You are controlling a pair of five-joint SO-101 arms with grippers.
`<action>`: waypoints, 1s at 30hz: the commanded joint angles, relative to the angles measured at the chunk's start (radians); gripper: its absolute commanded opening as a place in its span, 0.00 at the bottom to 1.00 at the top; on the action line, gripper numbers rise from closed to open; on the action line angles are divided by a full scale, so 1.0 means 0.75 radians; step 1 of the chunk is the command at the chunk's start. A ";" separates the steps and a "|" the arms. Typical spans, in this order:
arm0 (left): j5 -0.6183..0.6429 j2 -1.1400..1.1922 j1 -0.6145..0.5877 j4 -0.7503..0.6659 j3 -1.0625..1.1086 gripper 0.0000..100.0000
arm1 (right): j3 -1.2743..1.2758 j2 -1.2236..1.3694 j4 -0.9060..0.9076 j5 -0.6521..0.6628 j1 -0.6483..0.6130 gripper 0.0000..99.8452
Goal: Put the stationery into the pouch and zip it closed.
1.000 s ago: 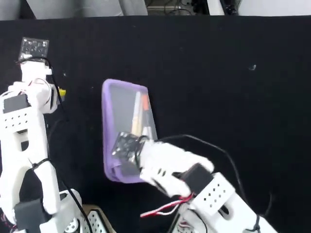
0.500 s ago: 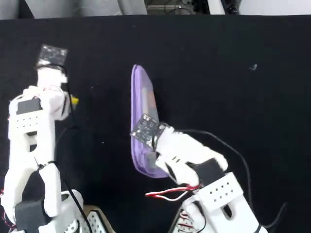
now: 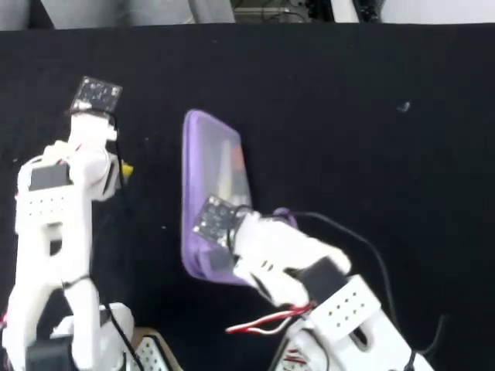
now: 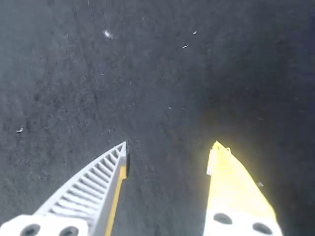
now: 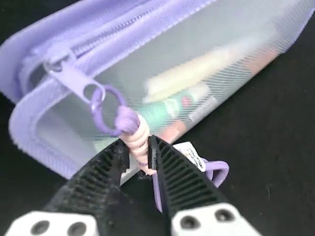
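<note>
Pouch (image 3: pixel 210 166), purple-edged and translucent, lies left of the table's (image 3: pixel 387 154) middle, its long side running from the near edge toward the far edge. Pens and other stationery (image 5: pixel 197 96) show through its wall. The zipper slider (image 5: pixel 73 78) sits at an end corner of the pouch and carries a ring (image 5: pixel 104 112) and a braided cord (image 5: pixel 137 139). The right gripper (image 5: pixel 138 147) is clamped on that cord at the pouch's near end. The left gripper (image 4: pixel 170 155) hangs over bare black table toward the left edge, well apart from the pouch, its fingers spread wide.
</note>
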 commanded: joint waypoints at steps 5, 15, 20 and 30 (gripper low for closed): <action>-0.139 -0.501 0.148 0.102 0.244 0.27 | -0.099 0.009 -0.012 -0.020 -0.020 0.01; 0.378 -1.105 0.208 0.102 0.474 0.27 | -0.140 0.009 0.045 -0.020 -0.020 0.01; 0.520 -1.160 0.326 0.115 0.521 0.27 | -0.140 0.009 0.045 -0.020 -0.020 0.01; 0.886 -1.160 0.615 0.262 0.443 0.27 | -0.132 0.009 0.045 -0.020 -0.018 0.01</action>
